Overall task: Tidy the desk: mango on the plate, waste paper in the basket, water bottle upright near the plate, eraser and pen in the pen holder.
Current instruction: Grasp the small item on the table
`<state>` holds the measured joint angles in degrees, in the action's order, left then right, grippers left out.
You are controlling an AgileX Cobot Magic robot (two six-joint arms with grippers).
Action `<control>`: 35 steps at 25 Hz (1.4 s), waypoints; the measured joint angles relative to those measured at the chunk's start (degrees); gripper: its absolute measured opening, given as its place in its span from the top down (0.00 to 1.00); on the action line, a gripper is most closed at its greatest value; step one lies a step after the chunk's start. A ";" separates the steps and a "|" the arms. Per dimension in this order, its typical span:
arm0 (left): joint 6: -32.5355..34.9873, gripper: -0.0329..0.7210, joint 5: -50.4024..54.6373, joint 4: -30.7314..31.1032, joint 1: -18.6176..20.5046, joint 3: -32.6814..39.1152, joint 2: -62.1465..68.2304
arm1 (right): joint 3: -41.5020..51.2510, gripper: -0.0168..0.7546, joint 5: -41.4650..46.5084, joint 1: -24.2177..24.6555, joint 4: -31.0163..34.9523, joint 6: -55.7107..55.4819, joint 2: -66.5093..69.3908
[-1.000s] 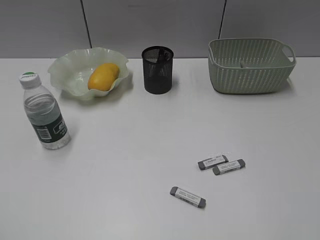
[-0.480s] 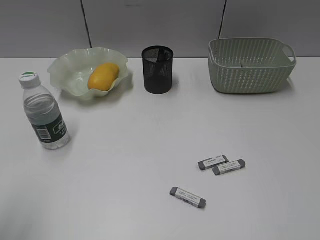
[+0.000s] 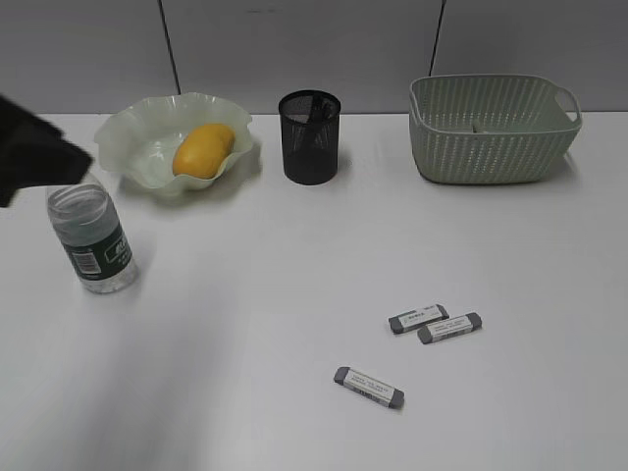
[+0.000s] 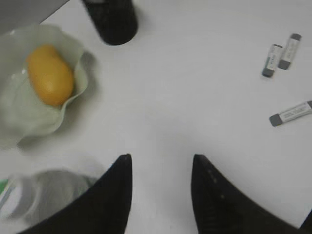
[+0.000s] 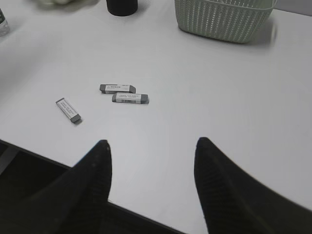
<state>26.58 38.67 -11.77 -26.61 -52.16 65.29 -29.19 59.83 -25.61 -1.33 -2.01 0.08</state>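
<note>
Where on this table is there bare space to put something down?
The widest bare patch lies mid-table, bordered by the water bottle, the pen holder and the three erasers. Another runs right of the erasers, in front of the basket. The back left is crowded: plate with mango, bottle, and an arm coming in.

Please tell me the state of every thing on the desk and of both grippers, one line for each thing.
mango: lying in the plate.
water bottle: upright, left of the plate.
pen holder: upright.
basket: upright; contents unclear.
three erasers: lying flat on the desk.
left gripper: open, empty.
right gripper: open, empty.
</note>
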 joint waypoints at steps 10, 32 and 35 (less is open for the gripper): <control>16.02 0.55 2.81 3.64 -14.97 -14.66 28.98 | 0.00 0.43 0.00 0.00 0.00 0.07 0.00; 46.12 0.50 -0.66 -13.72 -23.85 -21.93 50.61 | 0.00 0.49 -0.02 0.00 0.00 0.13 0.00; 46.12 0.49 -0.82 -13.53 -23.96 -23.01 52.46 | 0.00 0.49 -0.02 0.00 0.00 0.13 0.00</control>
<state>72.70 37.85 -25.30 -50.57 -75.17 117.76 -29.19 59.81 -25.61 -1.33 -1.88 0.08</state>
